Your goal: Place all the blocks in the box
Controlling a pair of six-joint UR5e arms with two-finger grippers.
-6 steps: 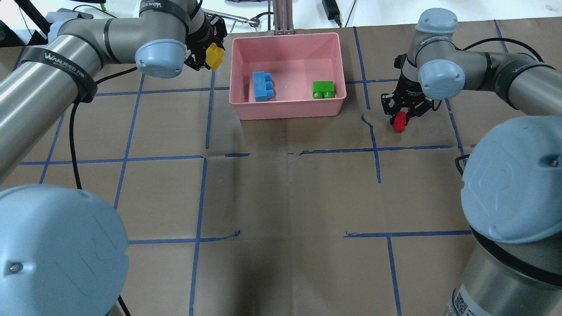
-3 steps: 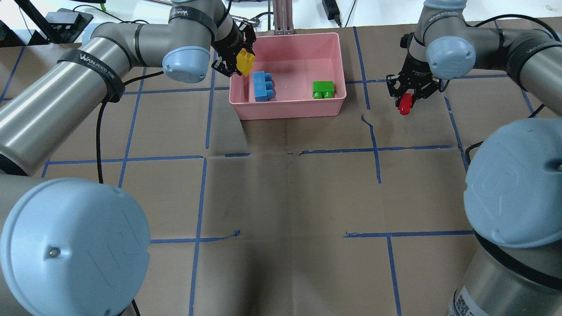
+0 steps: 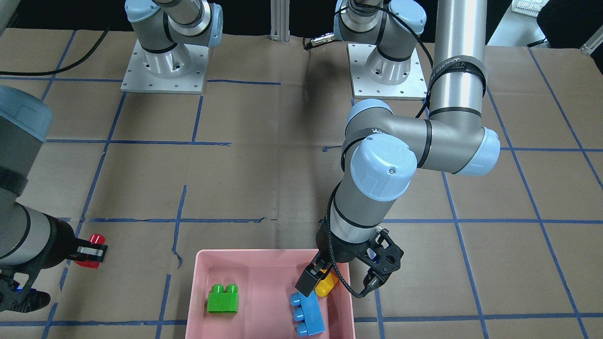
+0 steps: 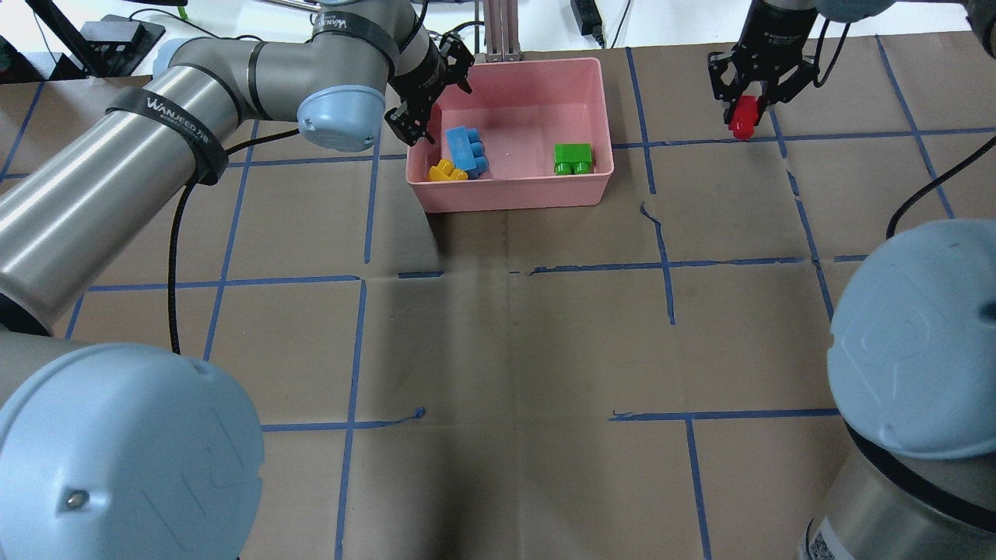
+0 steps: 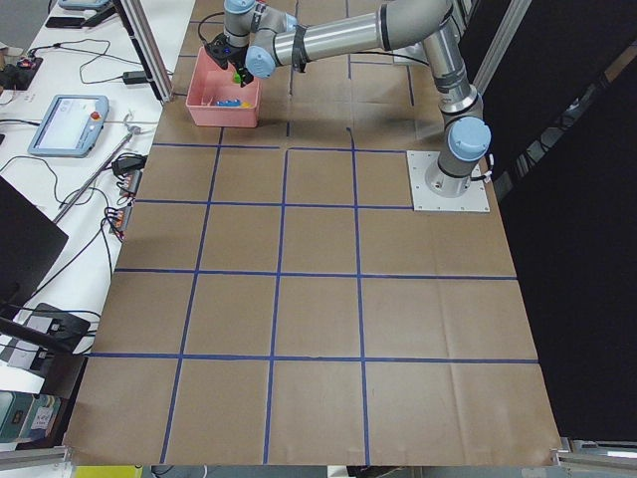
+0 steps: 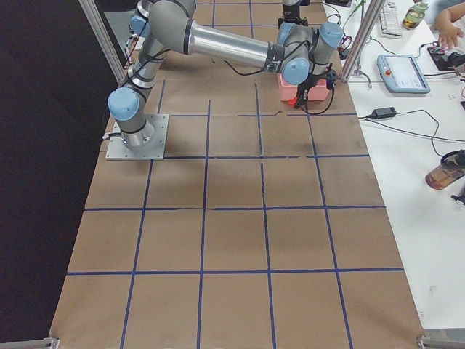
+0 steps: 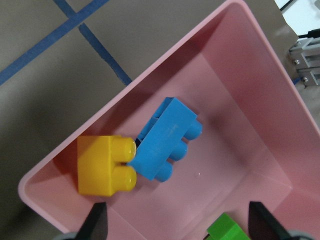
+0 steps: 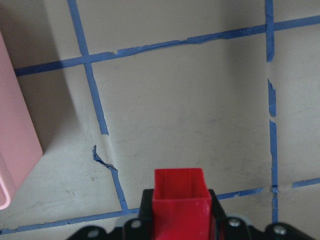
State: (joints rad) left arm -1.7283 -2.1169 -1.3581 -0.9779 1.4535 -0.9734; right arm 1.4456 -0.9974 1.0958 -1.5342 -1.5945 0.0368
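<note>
The pink box [image 4: 513,198] stands at the far middle of the table. In it lie the light blue brick [image 4: 465,150], the green brick [image 4: 573,158] and the yellow brick [image 4: 447,171], which rests against the blue one in the near left corner. My left gripper [image 4: 432,97] is open and empty above the box's left edge. The left wrist view shows the yellow brick [image 7: 105,166], the blue brick [image 7: 167,145] and the green brick [image 7: 227,227] below it. My right gripper [image 4: 745,109] is shut on the red brick [image 4: 743,123], held above the table to the right of the box.
Brown paper with blue tape lines covers the table [image 4: 506,350]. A metal post [image 4: 502,31] stands just behind the box. In the right wrist view the box's edge [image 8: 15,130] is at the far left and the red brick [image 8: 180,192] at the bottom.
My left gripper moved right over the box's edge and opened; the yellow brick now lies in the box by the blue one. My right gripper carried the red brick up and farther back.
</note>
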